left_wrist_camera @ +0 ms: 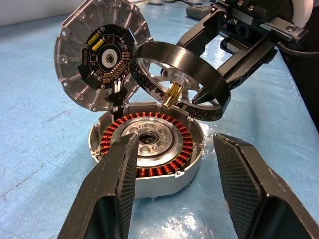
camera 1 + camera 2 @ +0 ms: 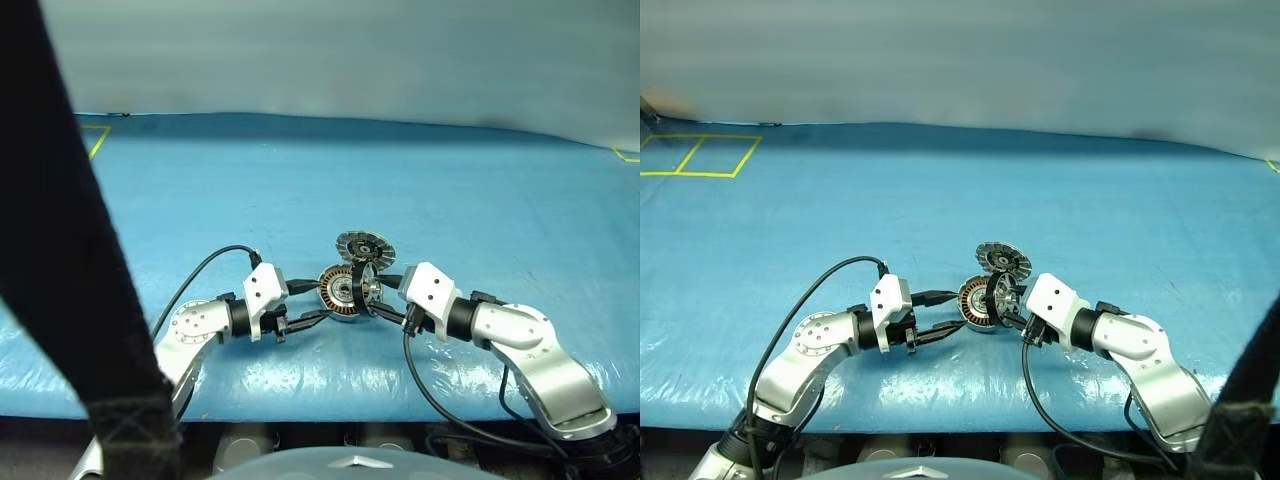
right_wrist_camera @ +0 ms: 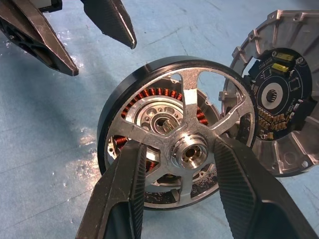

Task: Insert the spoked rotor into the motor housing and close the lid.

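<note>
The motor housing (image 1: 149, 186) lies on the blue table with its copper windings facing up. Its lid (image 1: 75, 50) stands hinged open behind it, the circuit face showing. My right gripper (image 3: 179, 144) is shut on the spoked rotor (image 1: 212, 79), holding this dark ring with silver spokes tilted just above the housing and in front of the lid. My left gripper (image 1: 177, 139) is open, with one finger reaching over the housing's near rim and the other beside it, gripping nothing. From the head the housing (image 2: 338, 292) sits between both grippers.
The blue sheet (image 2: 450, 200) covers the whole table, and its front edge runs under my arms. Yellow tape marks (image 2: 700, 155) lie at the far left. A black strap (image 2: 60, 250) hangs across the left of the left eye view. Black cables (image 2: 200, 270) trail from both wrists.
</note>
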Robot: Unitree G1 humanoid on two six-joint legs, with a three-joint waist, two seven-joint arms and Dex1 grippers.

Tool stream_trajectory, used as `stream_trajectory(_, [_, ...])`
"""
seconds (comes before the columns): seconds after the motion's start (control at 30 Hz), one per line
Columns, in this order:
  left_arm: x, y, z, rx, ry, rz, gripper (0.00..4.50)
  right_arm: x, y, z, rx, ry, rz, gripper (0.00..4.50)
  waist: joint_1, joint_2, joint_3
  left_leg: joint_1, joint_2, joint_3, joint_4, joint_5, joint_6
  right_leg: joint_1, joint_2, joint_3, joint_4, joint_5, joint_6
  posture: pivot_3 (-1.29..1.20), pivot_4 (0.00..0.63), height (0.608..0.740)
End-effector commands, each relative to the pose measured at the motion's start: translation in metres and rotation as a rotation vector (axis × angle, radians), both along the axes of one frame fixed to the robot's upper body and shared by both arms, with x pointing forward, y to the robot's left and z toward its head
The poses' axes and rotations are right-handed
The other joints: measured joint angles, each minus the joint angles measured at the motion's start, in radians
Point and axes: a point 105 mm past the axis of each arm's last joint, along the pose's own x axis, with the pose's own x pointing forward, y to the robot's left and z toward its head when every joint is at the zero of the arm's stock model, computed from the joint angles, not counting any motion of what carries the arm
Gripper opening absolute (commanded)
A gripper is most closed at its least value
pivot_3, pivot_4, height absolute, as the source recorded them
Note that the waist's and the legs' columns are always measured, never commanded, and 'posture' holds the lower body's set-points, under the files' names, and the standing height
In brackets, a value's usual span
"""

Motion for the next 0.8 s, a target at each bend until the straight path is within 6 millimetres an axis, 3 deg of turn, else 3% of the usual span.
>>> stream_trajectory(0.03, [-0.001,-0.002,0.011,-0.021,-0.050,-0.015,2.54,-0.004,0.011,0.020,0.048,-0.064,0.056,1.69,0.000,0.000,0.000,0.000,0.000,0.000,0.000,0.000,0.000,0.000,0.000,0.000,0.000,0.000,0.000,0.00,0.150,0.740])
stream_trajectory(0.47, [0.001,0.003,0.005,-0.013,-0.045,-0.003,2.54,0.001,0.013,0.024,0.068,-0.087,0.048,1.69,0.001,0.000,0.000,0.000,0.000,0.000,0.000,0.000,0.000,0.000,0.000,0.000,0.000,0.001,-0.001,0.00,0.150,0.740])
stream_trajectory(0.8, [0.003,0.002,0.006,-0.019,-0.049,0.006,2.54,0.010,0.021,0.012,0.071,-0.078,0.034,1.69,0.000,0.000,0.000,0.000,0.000,0.000,0.000,0.000,0.000,0.000,0.000,0.000,0.000,0.000,0.000,0.00,0.150,0.740])
